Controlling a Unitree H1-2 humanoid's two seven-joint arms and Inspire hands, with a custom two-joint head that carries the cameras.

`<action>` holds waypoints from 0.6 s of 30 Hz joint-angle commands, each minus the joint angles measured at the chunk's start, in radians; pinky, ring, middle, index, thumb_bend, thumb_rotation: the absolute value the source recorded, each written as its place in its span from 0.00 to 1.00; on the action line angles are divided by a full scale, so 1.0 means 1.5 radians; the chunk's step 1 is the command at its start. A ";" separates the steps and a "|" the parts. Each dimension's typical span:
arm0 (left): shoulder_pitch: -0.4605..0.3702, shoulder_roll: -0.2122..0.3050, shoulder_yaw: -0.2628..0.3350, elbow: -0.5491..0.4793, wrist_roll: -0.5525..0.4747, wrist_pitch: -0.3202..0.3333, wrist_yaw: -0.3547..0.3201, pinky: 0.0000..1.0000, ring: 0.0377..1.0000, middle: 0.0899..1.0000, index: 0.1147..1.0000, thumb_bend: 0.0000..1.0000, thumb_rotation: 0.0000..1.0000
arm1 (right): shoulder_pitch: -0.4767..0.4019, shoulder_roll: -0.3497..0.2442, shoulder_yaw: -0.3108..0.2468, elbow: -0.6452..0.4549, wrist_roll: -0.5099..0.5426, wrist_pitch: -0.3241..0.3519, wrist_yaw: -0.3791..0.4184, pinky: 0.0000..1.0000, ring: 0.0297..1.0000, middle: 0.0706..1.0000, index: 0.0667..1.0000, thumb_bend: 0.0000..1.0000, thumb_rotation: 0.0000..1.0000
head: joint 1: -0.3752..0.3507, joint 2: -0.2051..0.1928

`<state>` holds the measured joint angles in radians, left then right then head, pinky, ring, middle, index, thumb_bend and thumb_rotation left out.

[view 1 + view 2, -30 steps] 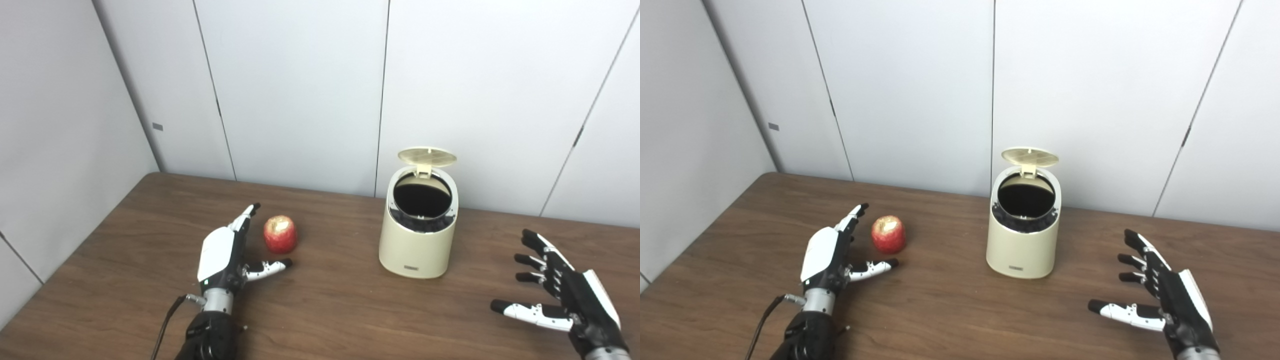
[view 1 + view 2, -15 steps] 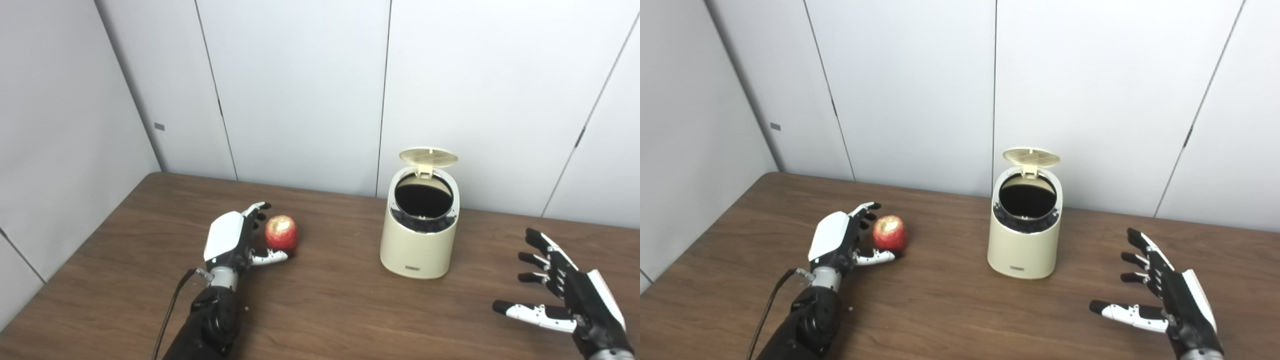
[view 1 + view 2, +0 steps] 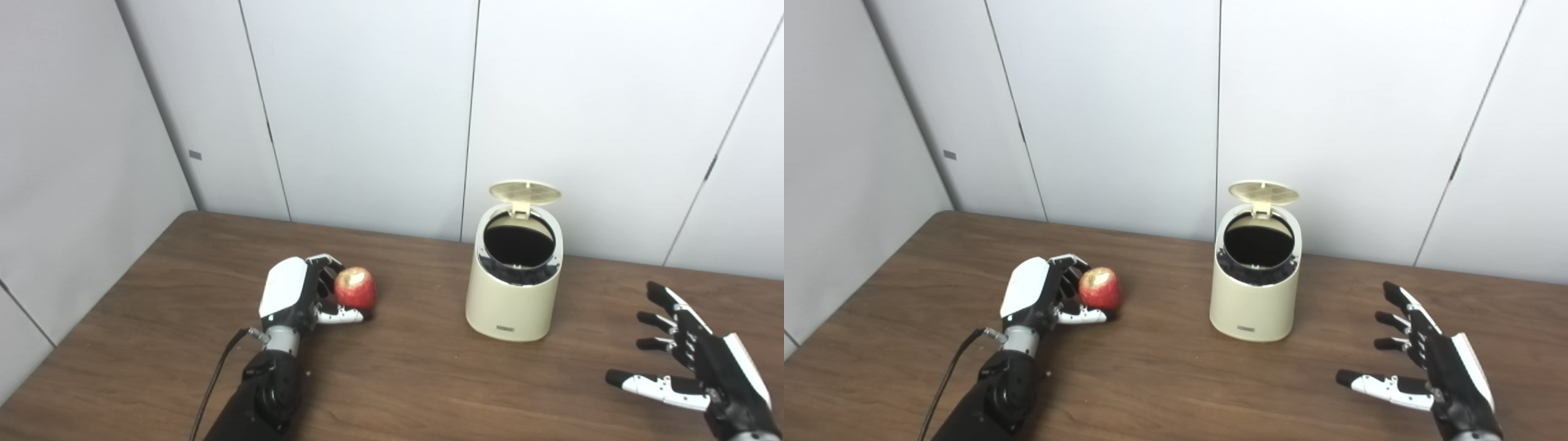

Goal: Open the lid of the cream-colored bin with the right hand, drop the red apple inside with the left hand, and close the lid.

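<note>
1. On the table, left of centre, sits the apple, red with a pale patch on top.
2. Left hand is cupped round the apple: fingers curl over its far-left side and the thumb lies along its near side at the base. It touches the fruit on both sides, but I cannot tell whether the apple has left the wood; it looks to be resting on it or just above.
3. The white back of that hand faces left and up, and its dark forearm runs down to the bottom edge with a thin cable trailing beside it.
4. The bin stands upright right of centre, well apart from the apple and near the back of the table, by the wall.
5. Its lid is flipped up on the rear hinge, standing above the rim with its ribbed underside showing, so the dark round mouth is bare.
6. Right hand is at the near right corner, well apart from the bin. Its fingers are spread wide, the thumb points left, and it holds nothing.
</note>
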<state>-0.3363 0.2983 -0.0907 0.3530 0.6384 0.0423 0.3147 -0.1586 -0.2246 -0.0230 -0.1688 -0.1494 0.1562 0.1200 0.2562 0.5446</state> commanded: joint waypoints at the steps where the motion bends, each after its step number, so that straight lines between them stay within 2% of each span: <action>1: -0.004 -0.005 -0.010 -0.004 -0.005 -0.015 0.003 0.36 0.42 0.39 0.44 0.53 0.00 | -0.020 -0.008 -0.003 -0.016 0.005 -0.013 -0.002 0.66 0.83 0.92 0.90 0.70 0.00 | 0.000 0.000; 6: -0.001 -0.013 -0.012 -0.022 0.006 -0.049 0.054 0.33 0.41 0.40 0.43 0.53 0.00 | -0.018 -0.009 0.005 -0.013 -0.011 -0.013 -0.006 0.66 0.83 0.91 0.89 0.71 0.01 | -0.022 -0.005; 12: -0.001 -0.022 -0.012 -0.074 0.020 -0.079 0.092 0.29 0.40 0.39 0.44 0.53 0.00 | -0.016 -0.006 0.006 0.003 -0.002 -0.028 -0.004 0.68 0.84 0.92 0.90 0.72 0.02 | -0.058 -0.011; 15: -0.008 -0.026 -0.012 -0.109 0.026 -0.097 0.102 0.27 0.39 0.39 0.44 0.53 0.00 | -0.016 -0.005 0.009 0.010 -0.007 -0.033 -0.007 0.68 0.83 0.92 0.90 0.73 0.04 | -0.080 -0.013; 18: -0.018 -0.034 -0.012 -0.156 0.031 -0.096 0.095 0.28 0.39 0.39 0.44 0.53 0.00 | -0.017 -0.005 0.015 0.017 -0.024 -0.041 -0.015 0.65 0.82 0.92 0.89 0.74 0.07 | -0.099 -0.017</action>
<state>-0.3047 0.2471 -0.1130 0.1693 0.6673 -0.0746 0.4334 -0.1562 -0.2242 -0.0015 -0.1283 -0.1759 0.1465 0.1178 0.1167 0.5201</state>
